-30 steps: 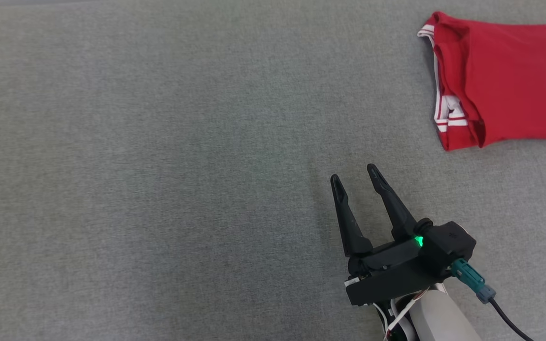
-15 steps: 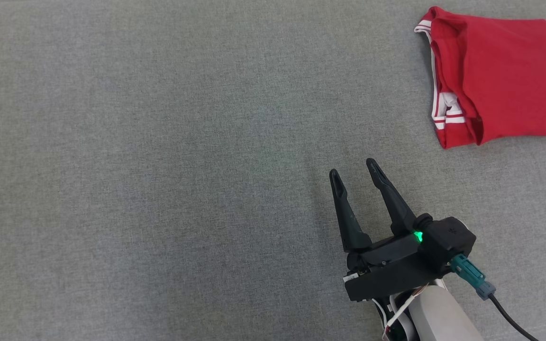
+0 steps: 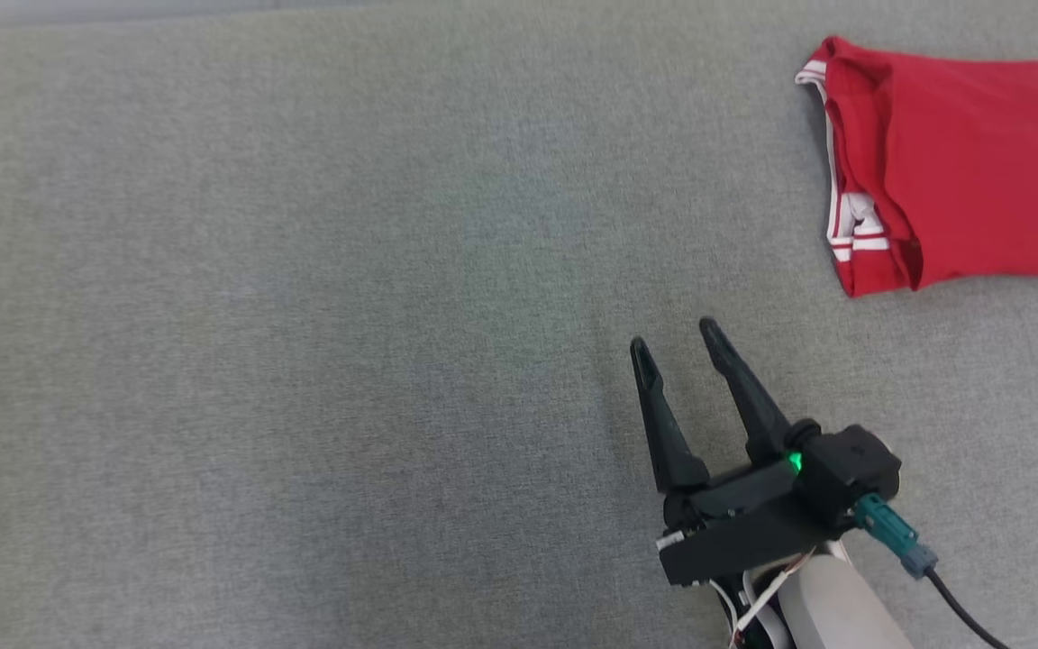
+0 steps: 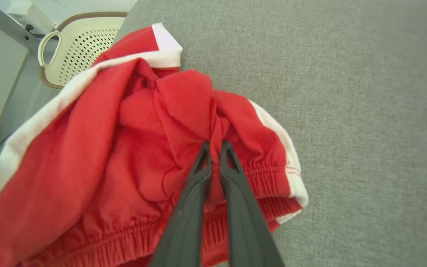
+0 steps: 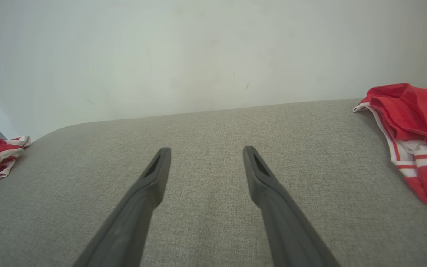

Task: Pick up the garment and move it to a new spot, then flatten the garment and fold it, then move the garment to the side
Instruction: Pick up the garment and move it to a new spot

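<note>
Left claw (image 4: 215,148) clamped on a raised fold of the crumpled red garment (image 4: 124,148) at the edge of the table (image 4: 347,111); right claw (image 3: 674,335), fingers apart, hovers well away.

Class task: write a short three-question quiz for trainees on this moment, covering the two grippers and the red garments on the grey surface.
1. True or false: the right gripper stands open above the grey surface, holding nothing.
2. Pick one: what is pinched between the fingers of the left gripper?
A. a fold of the crumpled red garment
B. a white towel
C. nothing
3. Fill in the gap: in the head view, the folded red garment lies to the upper ____ of the right gripper, apart from it.

Key: 1 true; 2 A; 3 right.
</note>
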